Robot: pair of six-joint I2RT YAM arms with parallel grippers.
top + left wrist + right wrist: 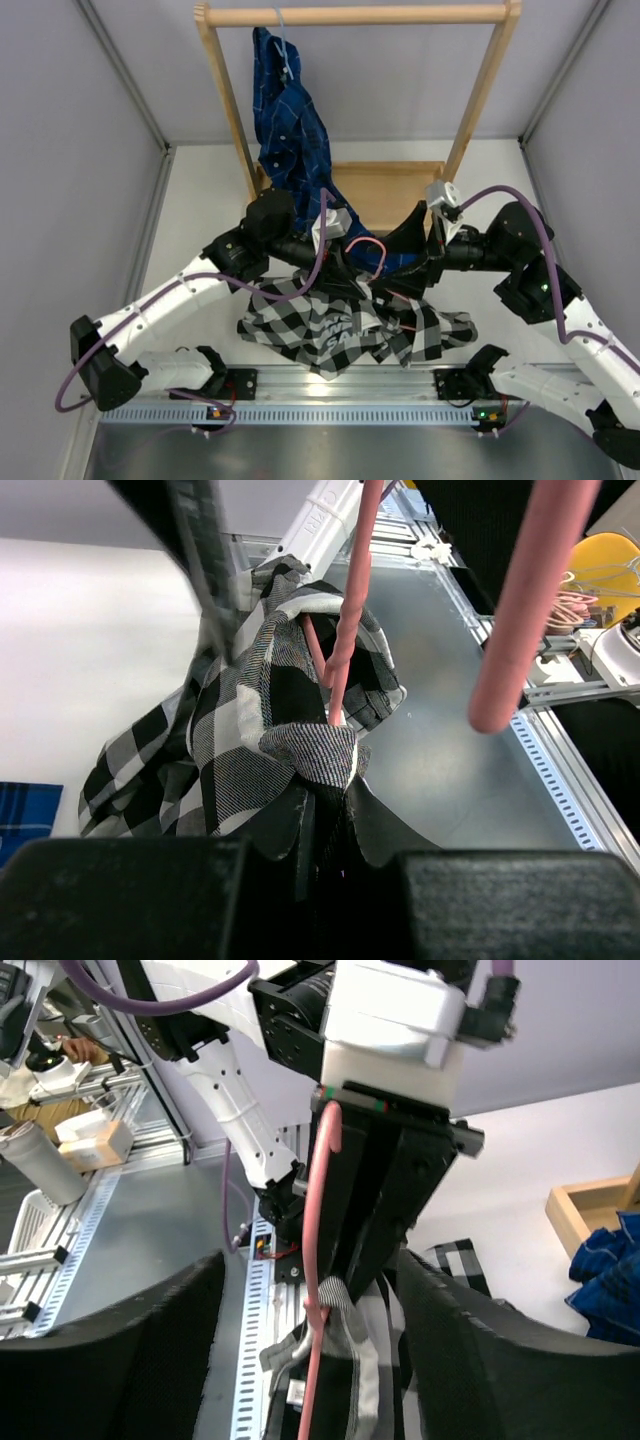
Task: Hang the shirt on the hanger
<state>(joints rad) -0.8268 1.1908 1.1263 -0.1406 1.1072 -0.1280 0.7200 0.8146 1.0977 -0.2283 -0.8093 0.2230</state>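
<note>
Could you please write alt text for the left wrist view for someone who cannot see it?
The left gripper is shut on a fold of the checked shirt, with the pink hanger running down into that fold. Behind them are a white table and a grey metal plate.

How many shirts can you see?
2. The checked shirt is bunched up at the near middle of the table. The dark blue plaid shirt hangs from the wooden rack at the back. Another could be hidden under the pile, but none shows.
</note>
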